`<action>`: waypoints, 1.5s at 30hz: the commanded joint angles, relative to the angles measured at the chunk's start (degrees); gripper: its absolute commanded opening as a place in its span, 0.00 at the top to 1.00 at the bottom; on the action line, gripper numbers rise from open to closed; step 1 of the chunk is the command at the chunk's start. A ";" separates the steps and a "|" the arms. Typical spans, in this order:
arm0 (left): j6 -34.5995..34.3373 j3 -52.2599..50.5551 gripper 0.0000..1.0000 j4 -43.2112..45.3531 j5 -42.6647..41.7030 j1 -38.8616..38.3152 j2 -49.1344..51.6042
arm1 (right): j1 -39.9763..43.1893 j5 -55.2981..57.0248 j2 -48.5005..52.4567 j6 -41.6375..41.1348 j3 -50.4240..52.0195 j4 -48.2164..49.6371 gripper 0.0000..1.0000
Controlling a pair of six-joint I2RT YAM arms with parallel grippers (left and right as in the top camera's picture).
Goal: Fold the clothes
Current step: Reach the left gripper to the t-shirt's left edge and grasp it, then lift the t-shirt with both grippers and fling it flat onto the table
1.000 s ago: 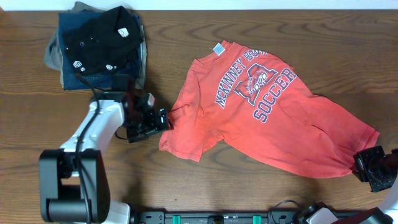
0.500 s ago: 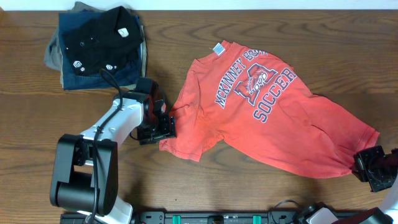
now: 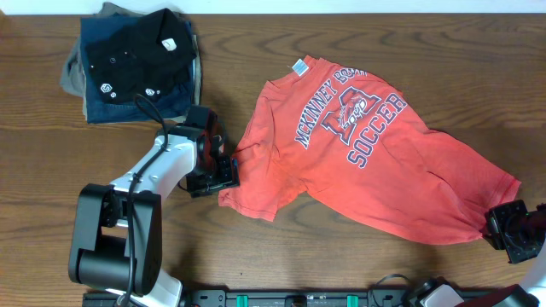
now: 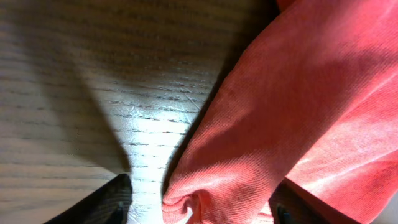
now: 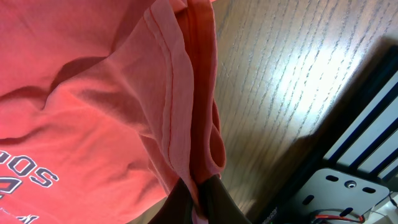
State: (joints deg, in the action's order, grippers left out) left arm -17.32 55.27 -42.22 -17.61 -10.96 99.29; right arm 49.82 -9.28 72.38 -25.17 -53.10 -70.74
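A red-orange T-shirt (image 3: 367,162) with soccer lettering lies rumpled, print side up, across the middle and right of a wooden table (image 3: 341,43). The left gripper (image 3: 223,173) sits at the shirt's left edge. Its jaws are apart and straddle a rolled fold of fabric, and one finger (image 4: 112,202) stands clear of the cloth. The right gripper (image 3: 499,228), at the near right, is clamped on the shirt's hem. At the far left, well apart, a black shirt (image 3: 136,55) tops folded blue and khaki garments (image 3: 85,81).

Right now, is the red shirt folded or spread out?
Spread out but rumpled: the shirt lies open across the table, lettering mostly visible, no neat folds.
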 commanded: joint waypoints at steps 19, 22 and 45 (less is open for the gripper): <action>-0.59 -1.29 0.94 -4.31 0.79 -4.26 -1.05 | 0.46 -0.44 -0.13 0.61 -0.59 -2.54 0.99; -0.57 0.42 0.94 -8.39 0.79 -4.22 -4.96 | 0.46 -0.44 -0.63 0.63 -0.81 -3.23 0.99; -3.17 45.38 0.94 -37.00 5.07 -4.22 -50.29 | 0.35 -8.22 -8.79 12.92 -40.54 -26.58 0.99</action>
State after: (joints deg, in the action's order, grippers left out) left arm -19.33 92.86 -77.23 -16.10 -15.42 49.23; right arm 49.80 -13.43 64.14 -16.49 -88.53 -96.92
